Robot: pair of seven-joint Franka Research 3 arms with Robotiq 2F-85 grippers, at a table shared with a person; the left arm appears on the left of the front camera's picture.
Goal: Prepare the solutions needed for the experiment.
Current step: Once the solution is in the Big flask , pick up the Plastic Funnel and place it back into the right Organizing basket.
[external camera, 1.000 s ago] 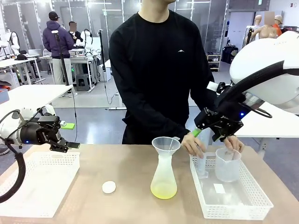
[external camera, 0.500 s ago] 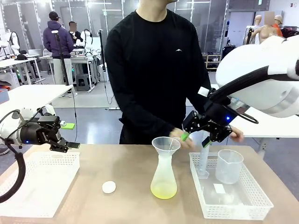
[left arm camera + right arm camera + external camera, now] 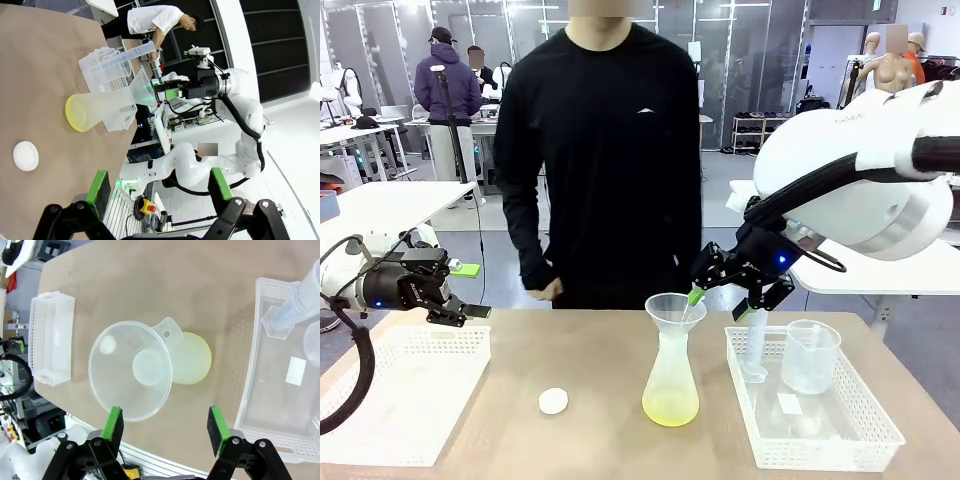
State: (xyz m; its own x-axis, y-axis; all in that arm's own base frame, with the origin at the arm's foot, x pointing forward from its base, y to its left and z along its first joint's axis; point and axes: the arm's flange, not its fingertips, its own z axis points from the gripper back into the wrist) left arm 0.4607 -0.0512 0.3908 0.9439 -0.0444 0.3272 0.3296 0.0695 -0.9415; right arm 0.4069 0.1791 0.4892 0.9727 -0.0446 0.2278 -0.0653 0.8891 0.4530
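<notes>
The solutions show as a shallow yellow layer [image 3: 670,408] in the bottom of a clear flask [image 3: 671,365] at the table's middle. A clear funnel [image 3: 675,309] sits in the flask's neck. My right gripper [image 3: 718,305] hovers open just above and to the right of the funnel's rim, holding nothing. From the right wrist I look down on the funnel [image 3: 131,369] and the yellow layer [image 3: 194,360], with the right gripper [image 3: 167,432] open before them. My left gripper [image 3: 460,312] hangs open over the left basket. The left gripper [image 3: 157,187] faces the flask [image 3: 95,107].
A white basket [image 3: 400,395] lies at the left. The tray [image 3: 820,440] at the right holds a graduated cylinder [image 3: 755,345] and a beaker [image 3: 810,355]. A small white cap [image 3: 553,401] rests on the table. The person stands behind the table, one hand [image 3: 548,290] at the far edge.
My right gripper has moved left from above the tray to the funnel. The person has drawn both hands back from the tray and stepped left. The left arm stayed still.
</notes>
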